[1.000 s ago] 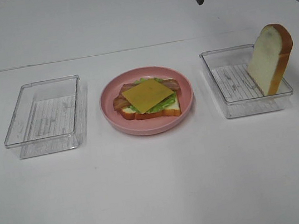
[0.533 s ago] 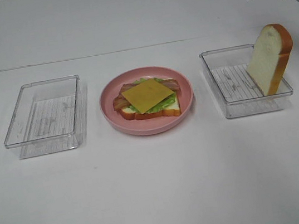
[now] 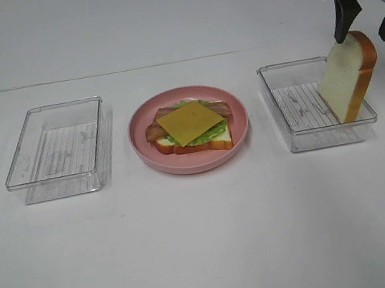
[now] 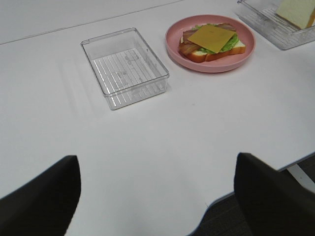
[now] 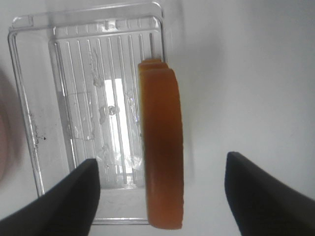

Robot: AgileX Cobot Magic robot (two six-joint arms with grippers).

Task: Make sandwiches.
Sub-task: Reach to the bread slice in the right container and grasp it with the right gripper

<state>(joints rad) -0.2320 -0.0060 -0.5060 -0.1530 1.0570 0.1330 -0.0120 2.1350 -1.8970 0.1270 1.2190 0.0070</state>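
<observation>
Now right gripper [image 3: 368,25] (open) — above bread slice [image 3: 348,77].

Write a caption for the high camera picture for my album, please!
Open right pincer hovers over a leaning bread slice; an unfinished sandwich waits.

You are looking at a lab-style test bench, not a home kitchen. The white table [image 3: 207,243] is bare and uniform, with a straight seam across it, and a pale wall stands behind. The food is toy food: a plastic-looking sandwich stack [image 3: 190,126] on a pink plate [image 3: 242,133], flanked by two clear plastic trays [image 3: 55,146], one left of the plate and one right. A toy bread slice [image 3: 348,77] leans in the right tray, directly below the black fingers [image 3: 340,17] of a robot arm. Nothing here is a cooking tool.
</observation>
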